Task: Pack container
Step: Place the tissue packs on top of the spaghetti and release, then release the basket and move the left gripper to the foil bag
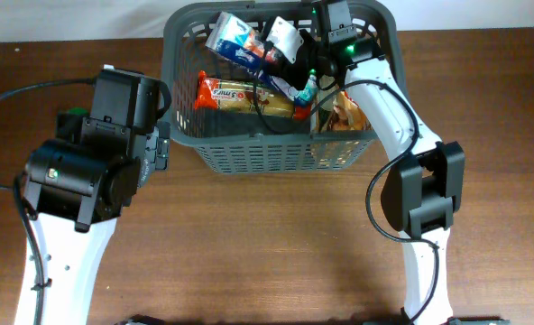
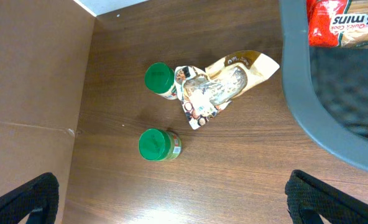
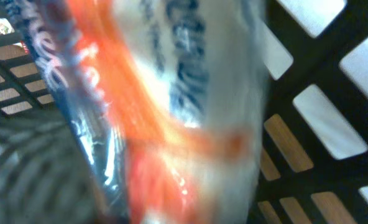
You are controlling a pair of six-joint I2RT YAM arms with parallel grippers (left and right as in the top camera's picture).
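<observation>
Container (image 1: 249, 155): packets (image 1: 244, 93) lying inside; two jars (image 2: 158, 144), pouch (image 2: 224, 84) waiting on tabletop (image 1: 249, 253). Left hand (image 2: 178, 202) spread, empty; right hand (image 1: 296, 65): cannot tell.

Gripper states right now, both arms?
Left gripper: open, holding nothing.
Right gripper: down in the shopping basket, against a white-orange packet; open or shut cannot be told.

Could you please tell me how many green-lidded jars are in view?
2, both on the table outside the basket: one jar against the pouch, one jar apart. More may hide in the basket.
</observation>
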